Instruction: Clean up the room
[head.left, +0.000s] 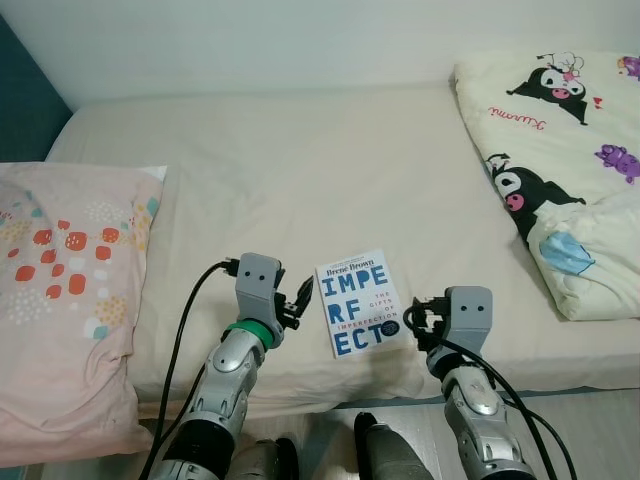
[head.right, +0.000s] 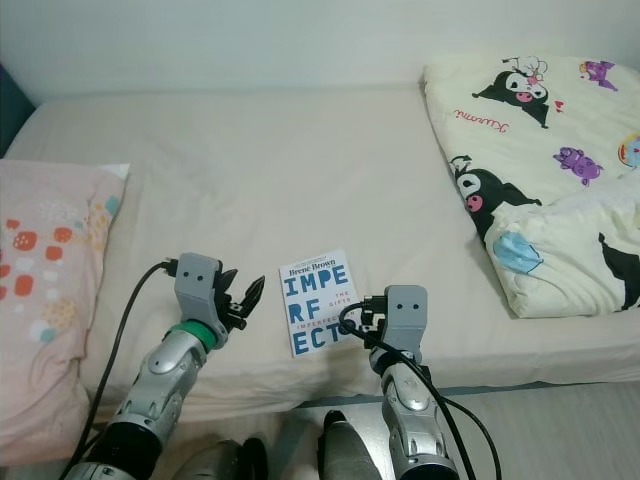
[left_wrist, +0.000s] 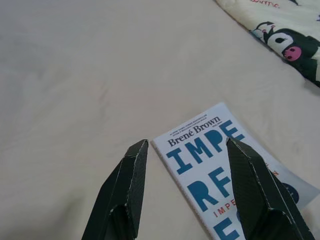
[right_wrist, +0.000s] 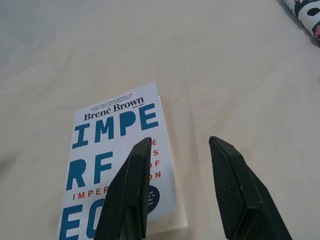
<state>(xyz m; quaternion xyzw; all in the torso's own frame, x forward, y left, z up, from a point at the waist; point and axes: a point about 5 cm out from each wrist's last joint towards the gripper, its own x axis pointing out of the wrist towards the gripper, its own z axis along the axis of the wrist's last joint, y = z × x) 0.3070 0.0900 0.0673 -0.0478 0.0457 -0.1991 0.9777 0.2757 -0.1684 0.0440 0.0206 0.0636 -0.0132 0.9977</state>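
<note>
Two grippers (head.left: 297, 303) (head.left: 418, 320) flank book (head.left: 358, 301) — open.

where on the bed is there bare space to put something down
The widest bare sheet lies between the pillow on the robot's left and the cartoon blanket on its right, up to the wall. The near edge is crowded: the book sits between the left gripper and right gripper.

White book (head.right: 317, 302) flat on bed (head.right: 300, 170), left gripper (head.right: 243, 297) and right gripper (head.right: 362, 314) flanking it
</note>
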